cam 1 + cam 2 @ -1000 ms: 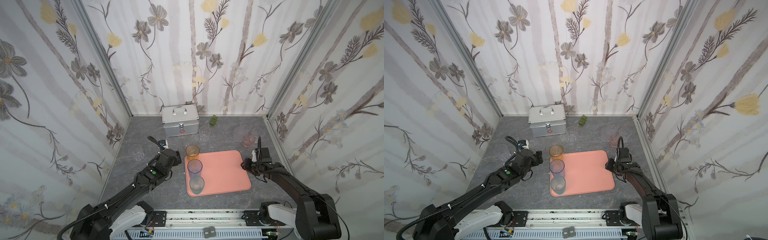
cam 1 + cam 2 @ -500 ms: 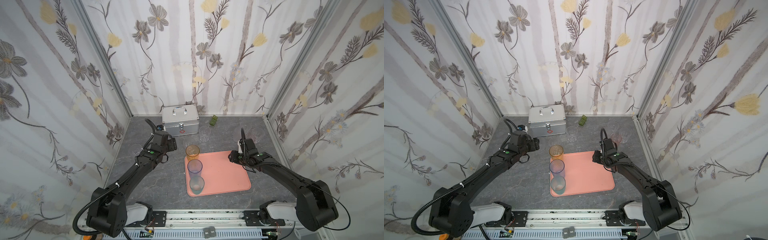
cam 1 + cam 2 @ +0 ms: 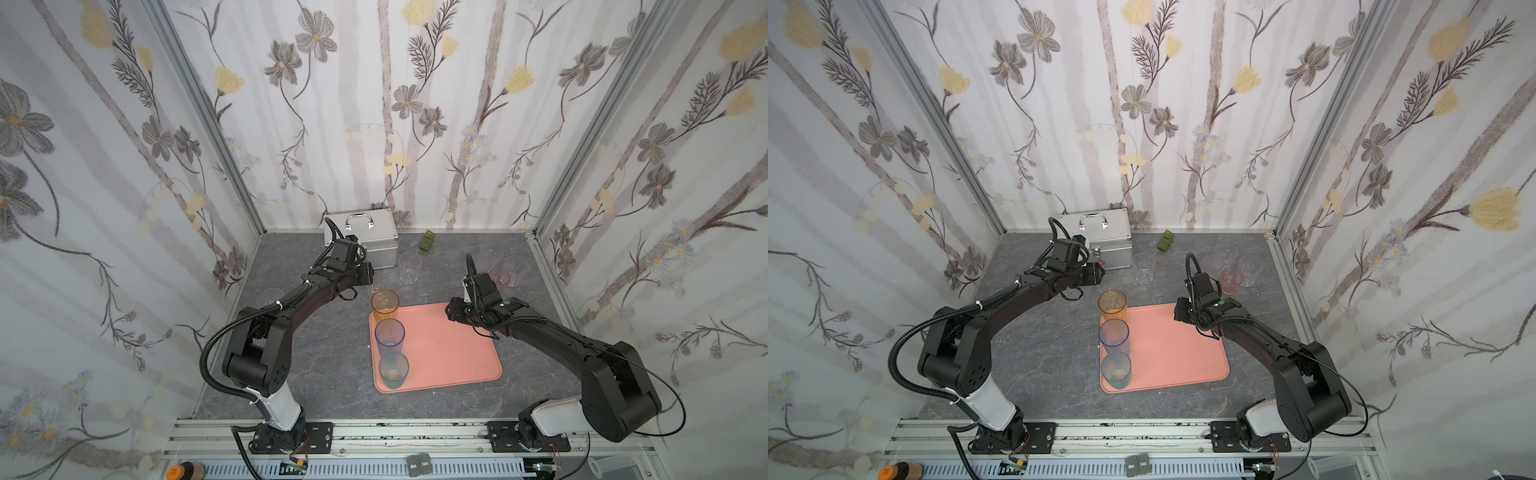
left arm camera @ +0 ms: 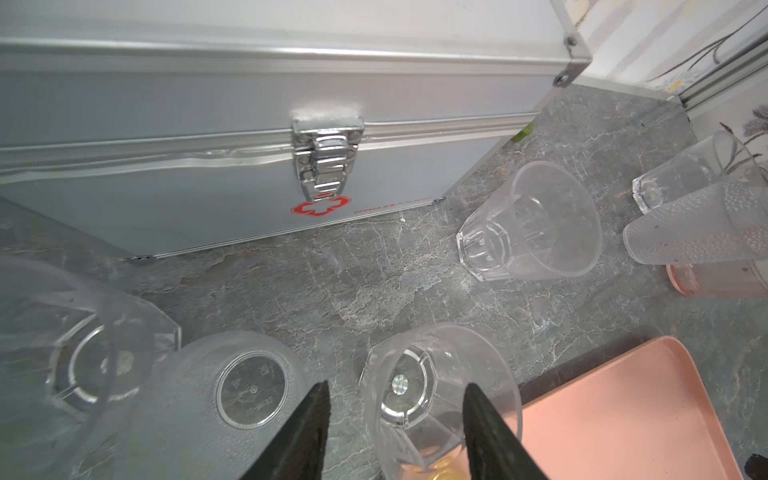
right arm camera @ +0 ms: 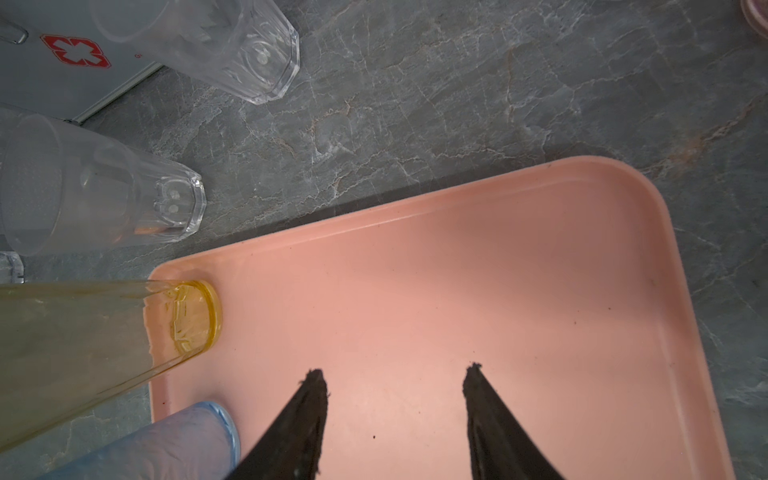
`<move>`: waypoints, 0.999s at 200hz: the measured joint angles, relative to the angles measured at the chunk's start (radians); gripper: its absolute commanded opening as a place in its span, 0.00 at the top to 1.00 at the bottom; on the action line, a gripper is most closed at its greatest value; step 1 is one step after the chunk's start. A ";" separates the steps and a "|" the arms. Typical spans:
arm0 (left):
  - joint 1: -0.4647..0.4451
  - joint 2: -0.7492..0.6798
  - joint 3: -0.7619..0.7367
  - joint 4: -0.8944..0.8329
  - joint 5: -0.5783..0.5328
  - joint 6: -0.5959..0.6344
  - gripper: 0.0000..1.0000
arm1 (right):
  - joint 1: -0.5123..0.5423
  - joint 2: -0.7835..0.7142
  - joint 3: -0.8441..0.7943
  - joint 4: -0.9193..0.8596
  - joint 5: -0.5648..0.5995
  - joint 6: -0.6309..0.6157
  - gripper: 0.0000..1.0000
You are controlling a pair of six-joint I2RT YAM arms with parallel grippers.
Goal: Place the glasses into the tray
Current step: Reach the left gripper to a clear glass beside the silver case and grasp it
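Our left gripper (image 4: 395, 383) has swung away from the left edge of the tray (image 3: 449, 349), where it hung a second ago with its jaws wide. It is now at the far side of the worktop (image 3: 324, 374), just in front of the silver case (image 3: 374, 224). Its jaws have drawn in to about half their spread around a clear glass (image 4: 415, 357) standing just beyond the tray's far left corner. We see bare worktop between one finger and the glass wall, while the other finger overlaps the rim, so we judge that nothing is held yet. We cannot tell whether that finger is inside or outside the glass. Our right gripper (image 5: 395, 370) has moved too, from off the tray's right edge to above its far right part, jaws half apart and empty. The tray lies toward the near edge of the worktop, with the amber glass (image 3: 385, 304), blue glass (image 3: 390, 332) and teal glass (image 3: 393, 370) in a row along its left edge. The rest are off it: a small cluster (image 3: 505, 270) near the far right corner, others by the case and the left edge. We read this as the fourth pick starting, with most of the job ahead, and the squeeze must not tip the frosted glass (image 4: 249, 390) just beside.
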 measured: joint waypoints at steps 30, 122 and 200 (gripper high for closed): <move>-0.001 0.068 0.048 -0.008 0.024 0.012 0.59 | 0.000 0.004 0.000 -0.003 0.017 -0.011 0.46; -0.009 0.164 0.058 -0.063 -0.005 0.083 0.80 | 0.001 0.039 0.003 -0.005 0.020 -0.018 0.46; -0.021 0.116 0.161 -0.092 -0.058 0.100 1.00 | 0.003 0.029 0.013 -0.017 0.051 -0.018 0.46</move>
